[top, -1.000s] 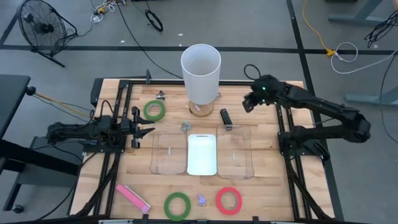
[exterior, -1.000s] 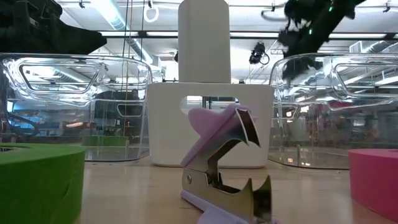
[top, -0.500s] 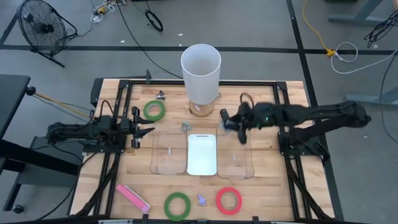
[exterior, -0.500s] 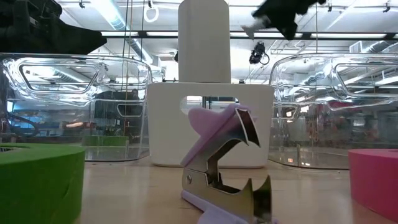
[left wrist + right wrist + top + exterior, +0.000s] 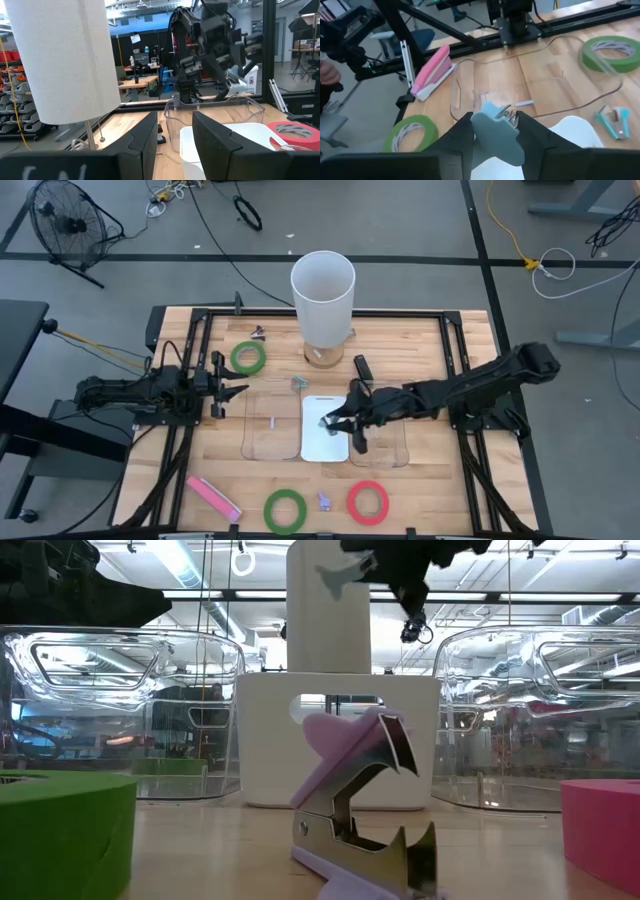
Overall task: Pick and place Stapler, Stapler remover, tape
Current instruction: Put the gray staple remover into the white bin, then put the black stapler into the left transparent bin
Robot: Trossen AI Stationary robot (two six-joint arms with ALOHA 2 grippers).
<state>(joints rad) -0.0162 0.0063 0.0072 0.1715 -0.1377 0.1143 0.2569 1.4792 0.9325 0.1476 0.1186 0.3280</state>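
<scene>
My right gripper [image 5: 345,420] hangs above the white tray [image 5: 325,445] at mid-table, shut on a pale blue staple remover [image 5: 496,131]. It also shows high in the low view [image 5: 390,565]. My left gripper [image 5: 235,390] waits open at the table's left, beside the left clear tray [image 5: 272,423]. A pink stapler [image 5: 213,498], a green tape ring [image 5: 285,510], a purple staple remover [image 5: 323,501] and a red tape ring [image 5: 368,502] lie along the near edge. A second green tape ring [image 5: 248,358] and a black stapler [image 5: 362,367] lie farther back. My right gripper pinches the pale blue staple remover by its plastic body [image 5: 492,135] between the two fingers [image 5: 462,132]. The metal claws [image 5: 505,112] stick out ahead of the fingertips. The remover is lifted clear of the table, above the white tray.
A tall white cylinder [image 5: 323,295] stands at the far middle. A right clear tray [image 5: 378,430] flanks the white tray. Small staple removers lie at the far side [image 5: 258,332] and behind the trays [image 5: 298,383]. Black frame rails [image 5: 190,380] run along both table sides.
My right gripper has swept from the table's far right, near the black stapler, toward the left and near side. It now hangs over the white tray, still carrying the pale blue staple remover. The left arm has kept still.
</scene>
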